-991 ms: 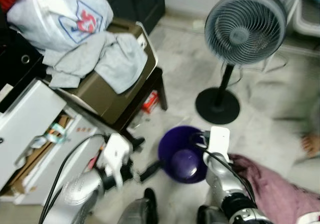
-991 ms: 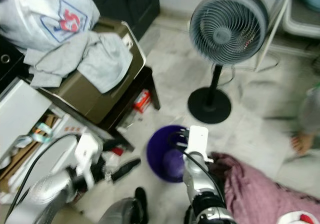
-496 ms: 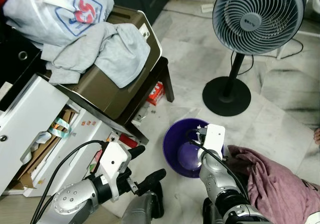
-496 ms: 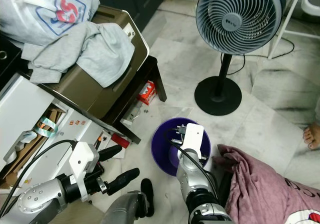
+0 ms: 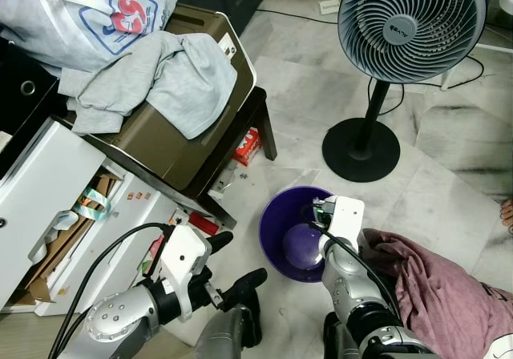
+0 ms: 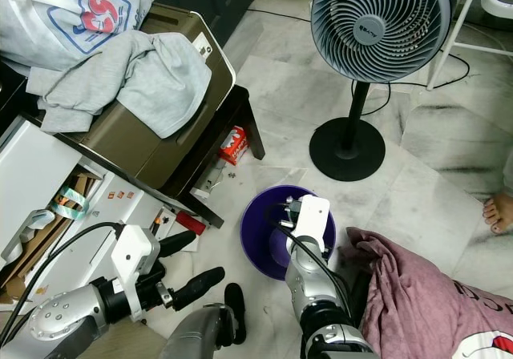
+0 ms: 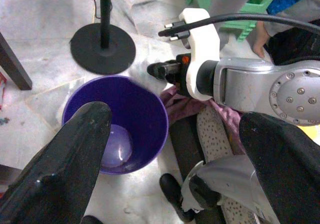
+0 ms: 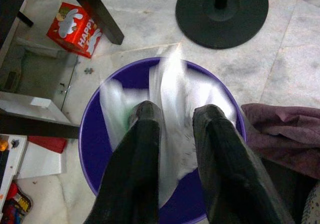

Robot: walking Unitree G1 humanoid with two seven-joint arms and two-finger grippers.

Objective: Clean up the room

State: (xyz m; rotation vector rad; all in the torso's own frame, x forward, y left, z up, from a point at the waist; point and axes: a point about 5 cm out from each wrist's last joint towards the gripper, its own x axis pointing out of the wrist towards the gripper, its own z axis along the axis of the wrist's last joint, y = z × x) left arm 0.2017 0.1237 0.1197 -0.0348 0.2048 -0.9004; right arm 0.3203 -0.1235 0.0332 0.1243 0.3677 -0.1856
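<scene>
Right pincer (image 8: 172, 134) directly over purple bin (image 8: 95, 134), fingers slightly parted, white blurred sheet (image 8: 172, 94) dropping between them into bin. Left pincer (image 7: 175, 149) wide open, empty, beside bin. Next: fetch more litter.

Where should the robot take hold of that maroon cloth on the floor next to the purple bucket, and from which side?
Best the bunched fold of the maroon cloth nearest the purple bucket, pinched from above. It lies crumpled on the floor, so its raised wrinkles give the fingers something to close on. The right hand, now over the bucket, is closest and would probably reach it with a short sideways move.
</scene>
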